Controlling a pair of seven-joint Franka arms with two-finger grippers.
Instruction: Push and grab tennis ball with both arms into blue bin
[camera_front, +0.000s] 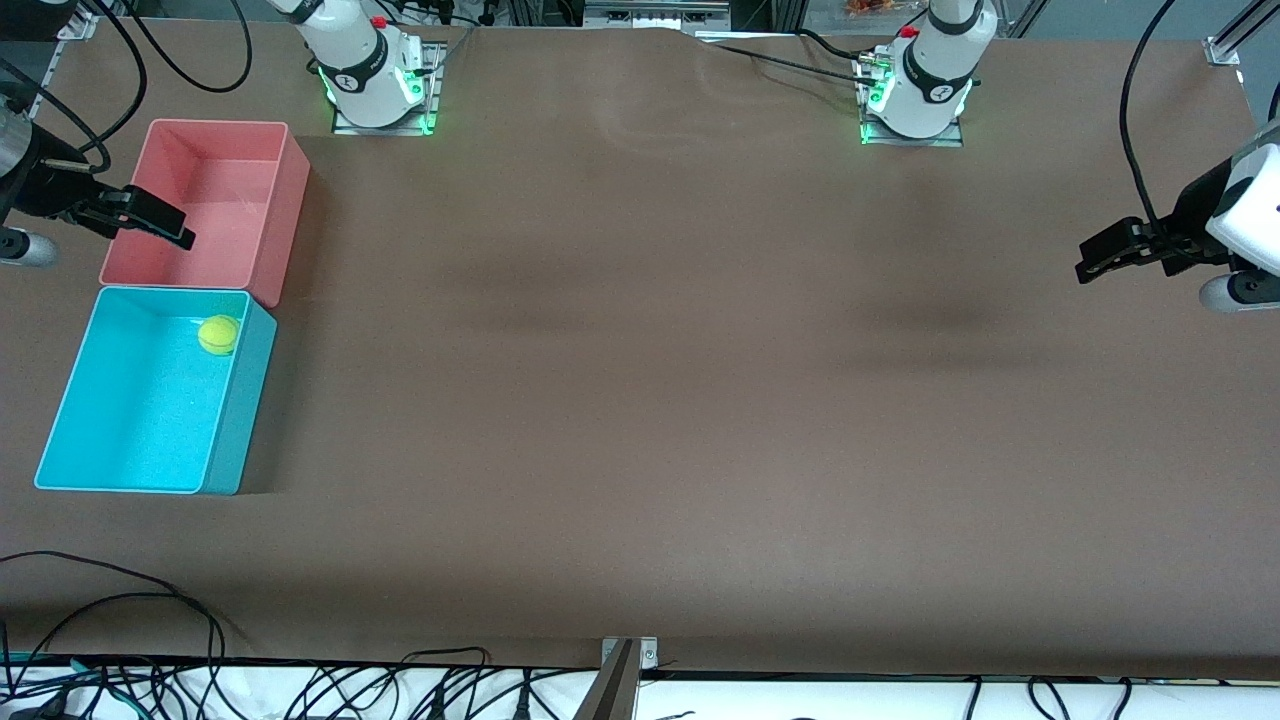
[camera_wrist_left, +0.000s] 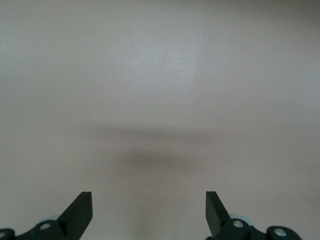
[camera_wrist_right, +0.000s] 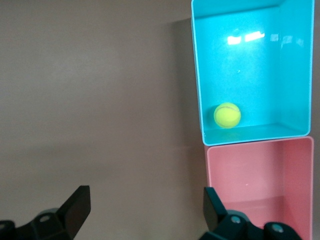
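Observation:
The yellow-green tennis ball lies inside the turquoise-blue bin, in the corner next to the pink bin. It also shows in the right wrist view, resting on the blue bin's floor. My right gripper is open and empty, up in the air over the pink-red bin's outer rim; its fingers stand wide apart. My left gripper is open and empty over bare table at the left arm's end, its fingers wide apart over plain brown surface.
The pink-red bin stands empty, touching the blue bin on the side farther from the front camera, and shows in the right wrist view. Brown table spans the middle. Cables lie along the front edge.

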